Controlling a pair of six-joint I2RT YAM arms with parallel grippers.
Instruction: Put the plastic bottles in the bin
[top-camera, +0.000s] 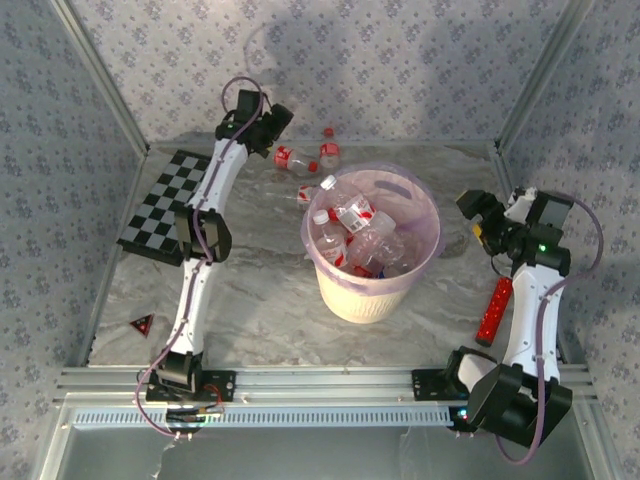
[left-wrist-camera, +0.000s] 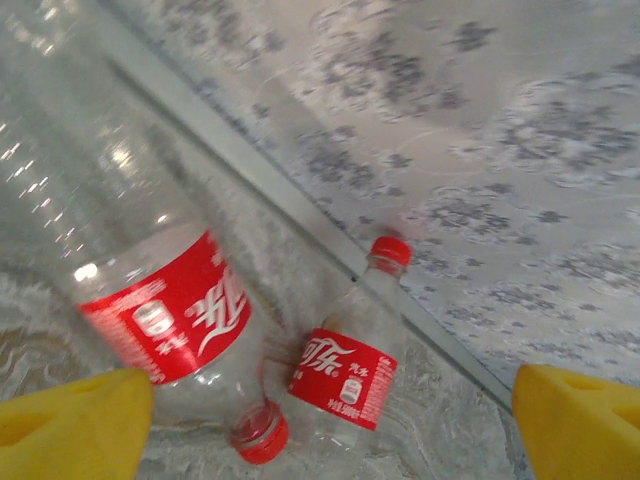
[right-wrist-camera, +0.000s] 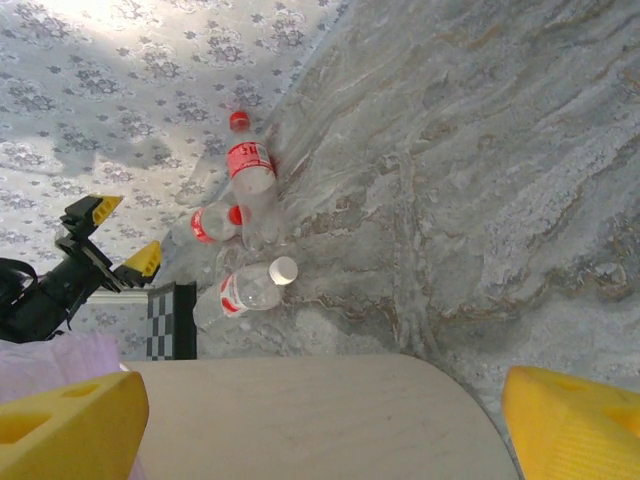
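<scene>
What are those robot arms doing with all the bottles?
The robot is putting plastic bottles into the bin. Several already lie inside it. The left gripper is open above two red-capped bottles by the back wall. The right gripper is open too, empty, near the bin.

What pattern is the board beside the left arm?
The board is chequered black and white; top external view.
</scene>
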